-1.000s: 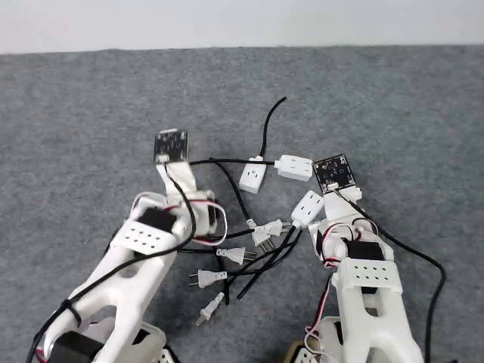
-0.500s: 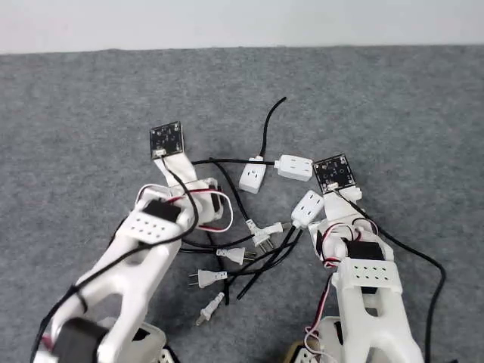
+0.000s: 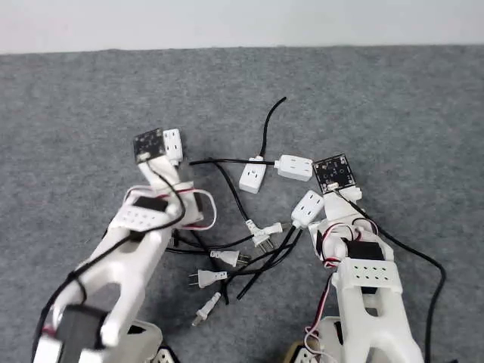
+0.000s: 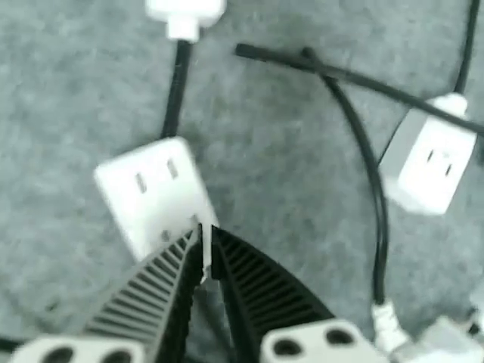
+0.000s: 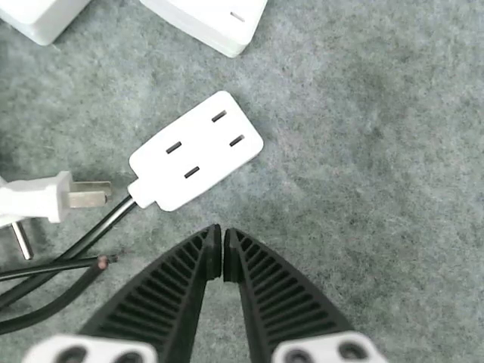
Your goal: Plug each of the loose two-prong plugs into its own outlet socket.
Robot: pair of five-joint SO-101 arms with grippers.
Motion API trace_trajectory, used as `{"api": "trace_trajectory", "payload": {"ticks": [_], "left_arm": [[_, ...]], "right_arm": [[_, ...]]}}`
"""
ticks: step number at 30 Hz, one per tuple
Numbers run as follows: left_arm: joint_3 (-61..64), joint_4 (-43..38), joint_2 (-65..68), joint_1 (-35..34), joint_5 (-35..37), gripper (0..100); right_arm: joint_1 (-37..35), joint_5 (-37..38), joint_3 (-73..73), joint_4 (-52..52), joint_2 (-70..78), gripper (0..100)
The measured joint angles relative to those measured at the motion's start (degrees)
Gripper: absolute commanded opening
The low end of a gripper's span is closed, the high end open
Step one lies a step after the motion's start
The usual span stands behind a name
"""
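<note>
L pincer [image 4: 204,243] is squeezed together w/ the edge of a white outlet socket [image 4: 155,193] pinched btwn its tips. That socket sits left of centre on the grey table [image 3: 393,106]. R pincer [image 5: 222,253] is closed on nothing, tips just near a second socket [image 5: 195,151] but apart from it. A third socket [image 3: 252,175] and fourth socket [image 3: 295,167] lie side by side mid-table, on the far side of the black cable tangle. Five loose plugs [image 3: 227,258] lie scattered btwn the arms on the near side, all unplugged.
</note>
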Motion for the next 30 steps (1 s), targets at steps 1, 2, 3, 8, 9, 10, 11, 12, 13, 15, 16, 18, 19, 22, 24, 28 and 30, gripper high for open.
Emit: {"api": "trace_trajectory", "payload": {"ticks": [1, 2, 3, 8, 9, 10, 11, 12, 13, 15, 16, 18, 19, 22, 24, 28, 30], "left_arm": [[1.9, 0.0, -2.0, -0.3, -0.4, 2], [3.8, 0.0, -4.0, -0.4, -0.9, 2], [5.5, 0.0, -5.8, -0.5, -1.4, 2], [13.0, -3.9, -11.3, -2.2, -3.3, 2], [13.5, -4.1, -11.6, -2.3, -3.3, 2], [13.5, -4.2, -11.8, -2.4, -3.3, 2], [13.5, -4.3, -11.9, -2.6, -3.3, 2], [13.6, -4.3, -11.9, -2.9, -3.3, 2], [13.6, -4.3, -11.9, -3.3, -3.1, 2], [13.6, -4.3, -11.9, -3.4, -3.1, 3], [13.6, -4.3, -11.9, -3.6, -3.2, 5], [13.6, -4.3, -11.9, -3.6, -3.2, 9], [13.5, -4.3, -11.9, -3.6, -3.2, 11], [12.0, -4.3, -11.9, -4.0, -3.3, 17], [11.2, -4.3, -11.9, -4.0, -3.3, 20], [10.6, -4.3, -11.8, -4.0, -3.4, 24], [10.4, -4.3, -11.8, -4.0, -3.5, 25]], "right_arm": [[0.0, 0.0, 0.0, 0.0, 0.0, 0.9], [0.0, 0.0, 0.0, 0.0, 0.0, 0.9], [0.0, 0.0, 0.0, 0.0, 0.0, 0.9], [0.0, 0.0, 0.0, 0.0, 0.0, 0.9], [0.0, 0.0, 0.0, 0.0, 0.0, 0.9], [0.0, 0.0, 0.0, 0.0, 0.0, 0.9], [0.0, 0.0, 0.0, 0.0, 0.0, 0.9], [0.0, 0.0, 0.0, 0.0, 0.0, 0.9], [0.0, 0.0, 0.0, 0.0, 0.0, 0.9], [0.0, 0.0, 0.0, 0.0, 0.0, 0.9], [0.0, 0.0, 0.0, 0.0, 0.0, 0.9], [0.0, 0.0, 0.0, 0.0, 0.0, 0.9], [0.0, 0.0, 0.0, 0.0, 0.0, 0.9], [0.0, 0.0, 0.0, 0.0, 0.0, 0.9], [0.0, 0.0, 0.0, 0.0, 0.0, 0.9], [0.0, 0.0, 0.0, 0.0, 0.0, 0.9], [0.0, 0.0, 0.0, 0.0, 0.0, 0.9]]}}
